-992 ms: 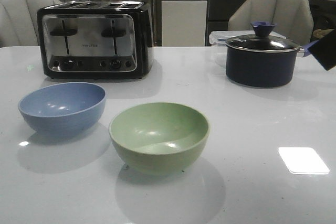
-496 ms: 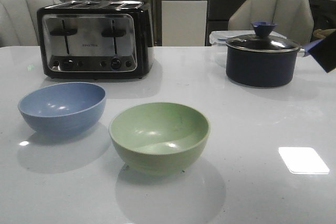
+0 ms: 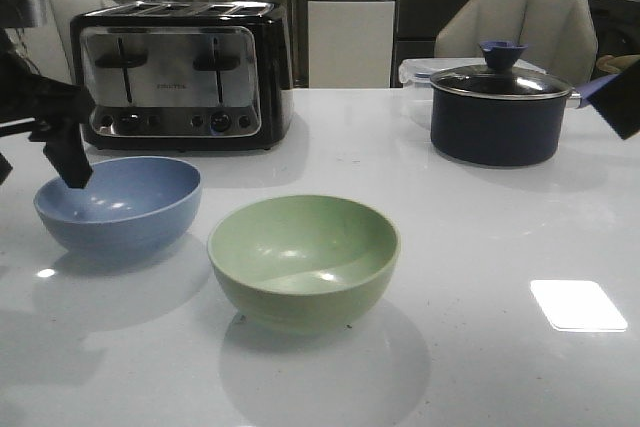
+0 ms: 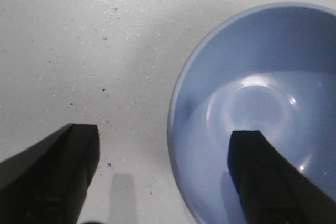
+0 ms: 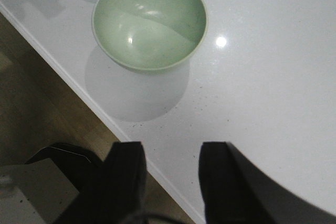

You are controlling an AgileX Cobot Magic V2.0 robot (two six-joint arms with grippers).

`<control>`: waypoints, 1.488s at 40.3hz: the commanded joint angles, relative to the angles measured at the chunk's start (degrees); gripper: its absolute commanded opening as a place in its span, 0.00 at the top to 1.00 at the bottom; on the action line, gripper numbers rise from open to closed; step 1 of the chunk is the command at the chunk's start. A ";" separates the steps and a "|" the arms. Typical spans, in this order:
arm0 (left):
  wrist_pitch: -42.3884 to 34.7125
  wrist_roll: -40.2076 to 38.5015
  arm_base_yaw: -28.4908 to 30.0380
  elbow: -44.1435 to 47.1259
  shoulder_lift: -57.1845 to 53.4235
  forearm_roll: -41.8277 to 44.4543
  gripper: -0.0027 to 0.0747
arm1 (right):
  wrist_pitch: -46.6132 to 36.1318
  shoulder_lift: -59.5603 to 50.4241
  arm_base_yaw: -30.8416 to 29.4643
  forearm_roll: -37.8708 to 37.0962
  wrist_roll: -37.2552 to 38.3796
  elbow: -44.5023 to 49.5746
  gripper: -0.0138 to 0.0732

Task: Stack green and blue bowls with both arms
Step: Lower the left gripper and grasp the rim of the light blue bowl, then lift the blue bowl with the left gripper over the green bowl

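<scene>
Two matte bowls sit apart on the white table (image 3: 480,247); blue bowl (image 3: 118,202) left, green bowl (image 3: 303,259) centre; both look light, rigid, smooth; best pinched at the rim; left claw (image 4: 163,177) spread astride the blue rim; right claw (image 5: 170,179) parted, empty, well short of green.

Table (image 3: 480,247): bowl (image 3: 303,259) stood centre; second bowl (image 3: 118,203) at ten o'clock; toaster (image 3: 180,75) at eleven; saucepan (image 3: 498,112) at two.

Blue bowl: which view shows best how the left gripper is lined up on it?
The left wrist view: the blue bowl fills its right half, its rim running between the open left gripper fingers. The front view shows the bowl whole, the gripper at its far-left rim. The right wrist view misses it.
</scene>
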 commanded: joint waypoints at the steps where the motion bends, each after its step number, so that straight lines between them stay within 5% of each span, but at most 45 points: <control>1: -2.46 -0.17 -0.37 -3.34 0.59 -0.71 0.27 | -2.84 -0.37 0.01 0.53 -0.65 -1.61 0.40; 22: -0.71 -0.17 -0.37 -4.27 2.36 -2.08 0.84 | -2.78 -0.37 0.01 0.53 -0.65 -1.61 0.40; 31: 2.06 1.74 -0.37 -4.38 -2.19 -4.31 0.85 | -2.78 -0.37 0.01 0.53 -0.65 -1.61 0.40; 44: 11.25 23.22 -1.11 -5.48 -11.16 -24.14 0.85 | -2.78 -0.37 0.01 0.53 -0.65 -1.61 0.40; 49: 16.51 23.61 -4.59 -9.16 -10.89 -24.34 0.85 | -2.78 -0.37 0.01 0.53 -0.65 -1.61 0.40; 60: 13.47 22.98 -15.90 -11.61 -8.62 -19.31 0.85 | -2.78 -0.37 0.01 0.53 -0.65 -1.61 0.40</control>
